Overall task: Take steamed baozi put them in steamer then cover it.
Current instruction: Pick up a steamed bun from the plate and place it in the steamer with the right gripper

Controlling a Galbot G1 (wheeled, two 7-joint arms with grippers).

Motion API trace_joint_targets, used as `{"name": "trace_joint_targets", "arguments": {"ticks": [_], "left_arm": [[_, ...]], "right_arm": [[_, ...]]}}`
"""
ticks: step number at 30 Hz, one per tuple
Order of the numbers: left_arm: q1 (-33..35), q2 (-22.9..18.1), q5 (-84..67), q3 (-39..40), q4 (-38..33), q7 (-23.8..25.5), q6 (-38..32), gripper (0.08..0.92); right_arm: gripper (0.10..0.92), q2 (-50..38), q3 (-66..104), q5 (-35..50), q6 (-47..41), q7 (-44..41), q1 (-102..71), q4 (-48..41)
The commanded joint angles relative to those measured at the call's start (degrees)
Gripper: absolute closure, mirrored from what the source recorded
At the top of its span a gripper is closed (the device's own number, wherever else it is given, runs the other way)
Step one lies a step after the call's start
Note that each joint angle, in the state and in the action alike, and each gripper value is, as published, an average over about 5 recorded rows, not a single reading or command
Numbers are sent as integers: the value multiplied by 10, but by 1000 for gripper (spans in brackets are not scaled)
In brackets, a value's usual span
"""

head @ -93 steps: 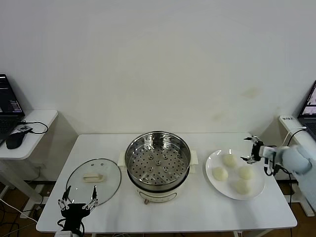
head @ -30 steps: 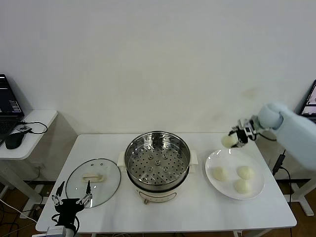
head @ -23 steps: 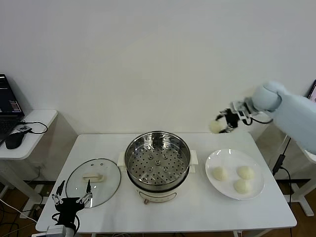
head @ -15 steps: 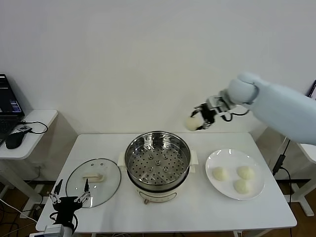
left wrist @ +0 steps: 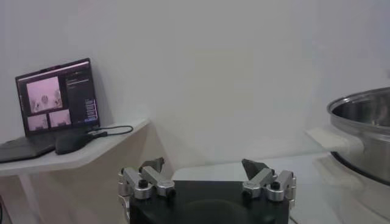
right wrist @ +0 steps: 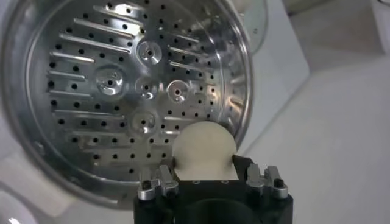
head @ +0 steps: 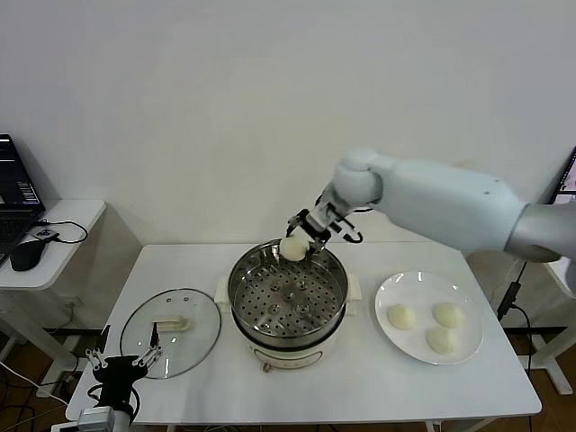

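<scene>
Cream-white and smooth, one baozi (head: 292,247) is clamped between the fingers of the right gripper (head: 303,238), which hangs over the far rim of the steamer (head: 288,301), at about twelve o'clock on the pot. In the right wrist view the bun (right wrist: 203,150) sits between the two fingers, above the edge of the perforated tray (right wrist: 122,91), which carries no bun.

The step in hand seems to be the carrying of the first bun into the pot. The next move probably calls for the arm to go a little toward the middle of the tray, to come lower, and only then to part the fingers, so that the bun does not fall on the rim.

Three other buns lie on the white plate (head: 468,353) at three o'clock from the steamer. The cover (head: 170,331) lies flat on the table (head: 360,387) at nine o'clock from the pot. The left gripper (head: 120,369) waits near the front table edge, just before the cover, with its fingers apart.

Compared with three seconds ago, the plate has one bun less: then four were on it and the right gripper was beside the plate. Half a second ago the bun was higher and further right of the pot.
</scene>
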Motion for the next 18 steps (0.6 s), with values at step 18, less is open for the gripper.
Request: {"name": "trace_joint_targets", "arguments": {"ticks": [18], "left_arm": [[-3, -1, 1, 0, 3, -1, -1, 177]], "right_arm": [[390, 70, -12, -209, 134, 71, -67, -79]]}}
